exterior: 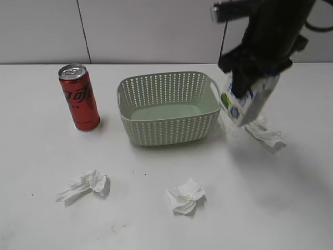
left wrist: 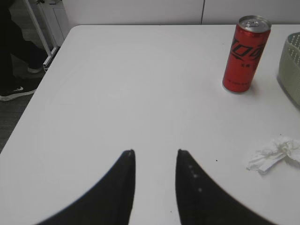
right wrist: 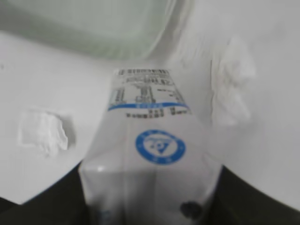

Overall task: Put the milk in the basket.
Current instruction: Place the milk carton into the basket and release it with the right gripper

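My right gripper is shut on the milk, a small white carton with blue print. It holds the carton tilted in the air just right of the basket's right rim. The carton fills the lower middle of the right wrist view. The basket is pale green with perforated sides and stands at the middle of the table; its inside looks empty. Its edge shows in the left wrist view and blurred in the right wrist view. My left gripper is open and empty above bare table at the left.
A red soda can stands left of the basket; it also shows in the left wrist view. Crumpled tissues lie at front left, front centre and under the carton at right.
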You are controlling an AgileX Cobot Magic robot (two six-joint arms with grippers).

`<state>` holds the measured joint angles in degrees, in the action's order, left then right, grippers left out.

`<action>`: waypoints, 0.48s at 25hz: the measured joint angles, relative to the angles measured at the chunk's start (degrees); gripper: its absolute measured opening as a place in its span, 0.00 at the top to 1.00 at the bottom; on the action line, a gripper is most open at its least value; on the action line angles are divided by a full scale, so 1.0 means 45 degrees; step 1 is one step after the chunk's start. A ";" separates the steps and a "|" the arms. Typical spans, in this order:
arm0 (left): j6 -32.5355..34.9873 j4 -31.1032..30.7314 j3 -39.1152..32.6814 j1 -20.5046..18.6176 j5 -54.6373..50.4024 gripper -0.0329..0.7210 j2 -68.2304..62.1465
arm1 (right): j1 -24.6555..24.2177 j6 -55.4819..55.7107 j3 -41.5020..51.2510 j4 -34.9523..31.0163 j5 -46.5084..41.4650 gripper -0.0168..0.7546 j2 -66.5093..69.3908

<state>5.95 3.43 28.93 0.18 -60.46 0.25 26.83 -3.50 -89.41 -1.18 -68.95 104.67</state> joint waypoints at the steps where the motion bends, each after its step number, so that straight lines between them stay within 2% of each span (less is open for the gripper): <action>1: 0.0000 0.0000 0.0000 0.0000 0.0000 0.66 0.0000 | 0.0000 0.0000 -0.0571 0.0000 -0.0016 0.54 0.0000; 7: 0.0000 0.0000 0.0000 0.0000 0.0000 0.66 0.0000 | 0.0000 -0.0027 -0.3990 -0.0146 -0.0147 0.54 0.0772; 12: 0.0000 0.0000 0.0000 0.0000 0.0000 0.66 0.0000 | 0.0086 -0.0095 -0.5601 -0.0638 -0.0171 0.55 0.2859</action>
<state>5.95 3.43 28.93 0.18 -60.46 0.25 27.21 -3.92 -114.62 -4.06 -69.72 117.54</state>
